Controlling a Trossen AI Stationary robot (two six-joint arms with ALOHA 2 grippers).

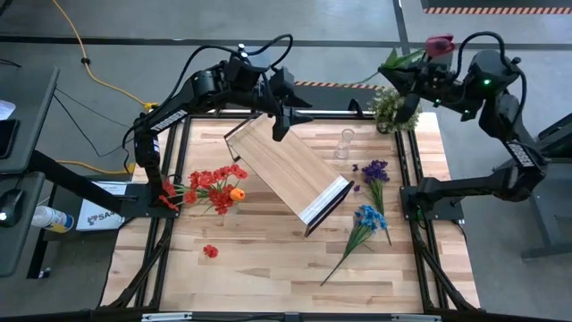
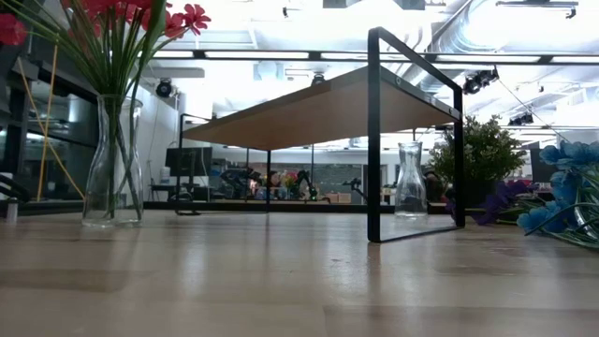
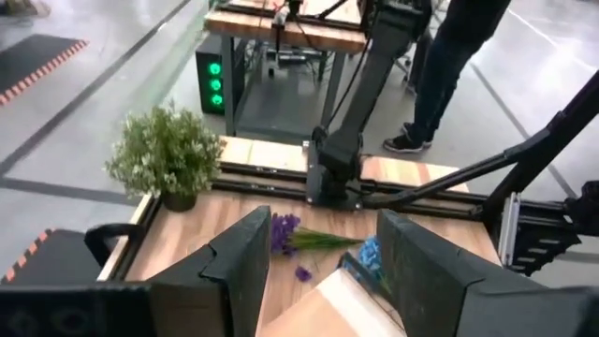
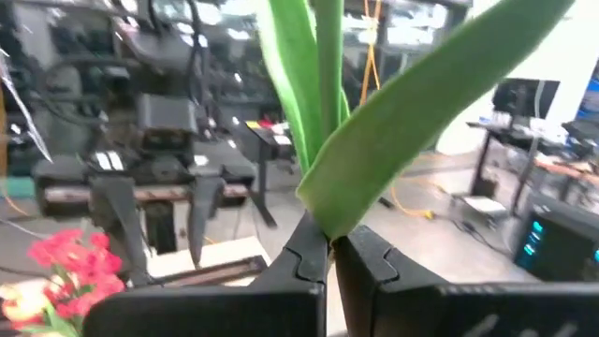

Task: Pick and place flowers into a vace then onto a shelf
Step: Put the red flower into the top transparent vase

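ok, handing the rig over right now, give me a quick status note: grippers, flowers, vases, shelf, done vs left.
Left gripper: open, empty, above the shelf's far end.
Right gripper: shut on the dark red flower, raised beyond the far right corner near the potted plant.
Done: red and orange flowers stand in the left vase.
Left: empty vase beside the shelf; purple flowers, blue flowers and a loose red bloom lie on the table. Nothing visible on the shelf.

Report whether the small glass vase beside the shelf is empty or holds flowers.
Empty. The clear vase stands upright beside the shelf with no stems inside; the high view shows the same.
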